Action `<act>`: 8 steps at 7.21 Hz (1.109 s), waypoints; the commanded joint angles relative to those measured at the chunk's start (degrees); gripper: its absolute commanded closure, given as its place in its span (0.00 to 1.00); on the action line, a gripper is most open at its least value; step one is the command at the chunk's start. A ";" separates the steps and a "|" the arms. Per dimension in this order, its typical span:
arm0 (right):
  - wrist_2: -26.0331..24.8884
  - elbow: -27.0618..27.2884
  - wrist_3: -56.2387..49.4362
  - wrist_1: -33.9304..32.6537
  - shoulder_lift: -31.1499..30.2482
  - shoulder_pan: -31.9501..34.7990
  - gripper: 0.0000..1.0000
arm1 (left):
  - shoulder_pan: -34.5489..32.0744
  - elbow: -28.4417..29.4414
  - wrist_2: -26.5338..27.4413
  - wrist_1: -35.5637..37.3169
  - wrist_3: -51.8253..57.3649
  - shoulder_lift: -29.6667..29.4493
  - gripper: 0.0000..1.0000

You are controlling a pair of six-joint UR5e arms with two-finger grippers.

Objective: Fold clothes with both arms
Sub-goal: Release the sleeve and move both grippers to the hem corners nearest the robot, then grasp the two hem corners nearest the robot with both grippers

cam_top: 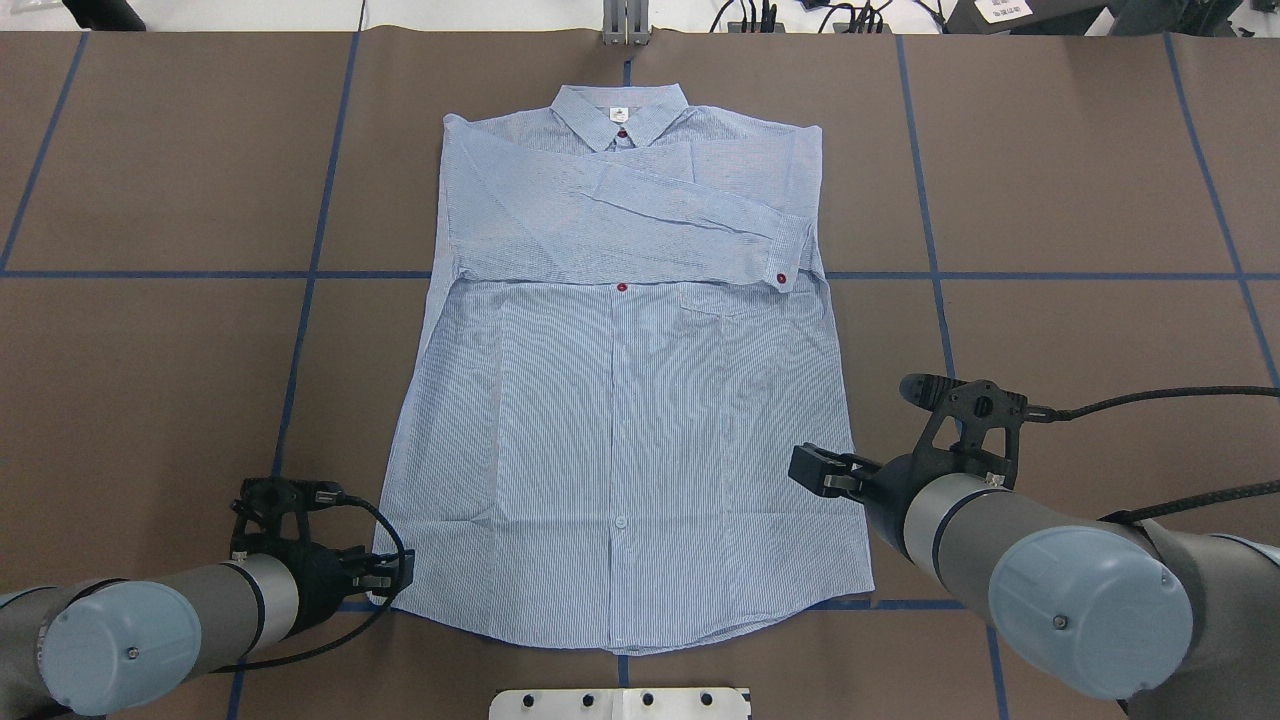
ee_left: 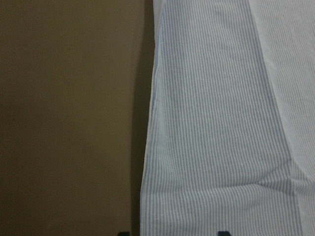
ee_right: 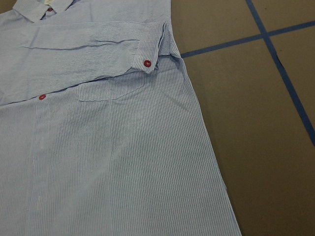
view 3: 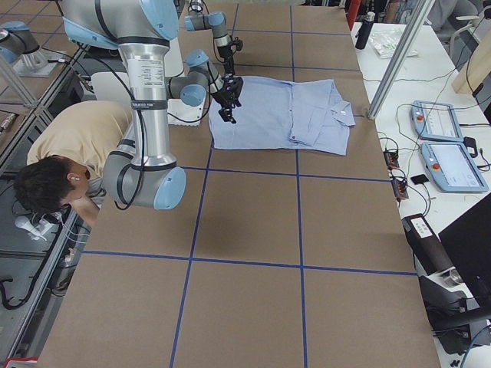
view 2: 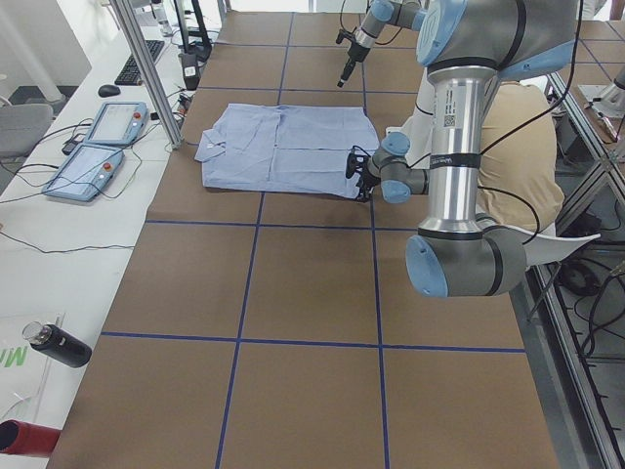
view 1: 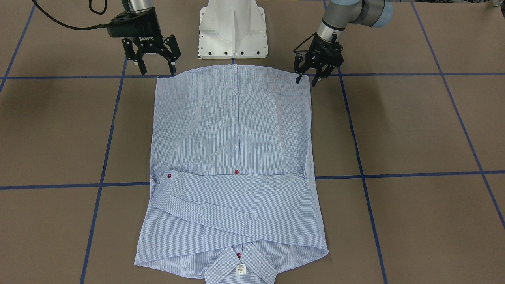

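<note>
The shirt [view 1: 236, 157] lies flat and face up in the middle of the bench [view 1: 414, 126], its hem [cam_top: 620, 640] toward the robot's edge and its collar [cam_top: 620, 105] toward the far edge; both sleeves [cam_top: 640, 225] are folded across the chest, one over the other, with a red cuff button [cam_top: 781, 276] just above the chest pocket [cam_top: 725, 305]; the white neck label [view 1: 240, 269] shows inside the collar. The left tool [view 1: 307, 81] sits low at the hem corner on the robot's left side, its jaws apart; in the left wrist view two dark fingertips [ee_left: 224, 232] show at the bottom, spread, with the side edge of the cloth running down between them; whether they touch the cloth cannot be told. The right tool [view 1: 158, 71] hangs above the bench near the hem corner on the robot's right side, its jaws wide apart and holding nothing; its wrist view looks along that side of the shirt toward the folded cuff. Blue tape lines [view 1: 394, 175] cross the brown bench in a grid, and the robot's white base [view 1: 232, 31] stands at the near edge, just behind the middle of the hem.
</note>
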 commanded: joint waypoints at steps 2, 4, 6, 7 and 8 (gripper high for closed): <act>-0.07 0.01 0.01 0.00 0.01 -0.01 0.00 | 1.37 -0.08 0.00 0.42 -0.07 0.01 0.41; -0.07 0.01 0.09 0.00 0.01 -0.01 0.00 | 1.55 -0.25 0.00 0.94 -0.59 0.09 0.53; -0.07 0.01 0.09 0.00 0.01 -0.01 0.00 | 1.64 -0.34 0.09 1.03 -2.52 0.09 1.00; 0.02 0.01 0.01 0.00 0.01 -0.01 0.00 | 1.64 -0.52 0.09 1.03 -2.53 0.09 1.00; 0.11 -0.07 0.01 1.48 -0.34 0.08 0.00 | 1.64 -1.30 0.00 1.12 -2.53 0.09 1.00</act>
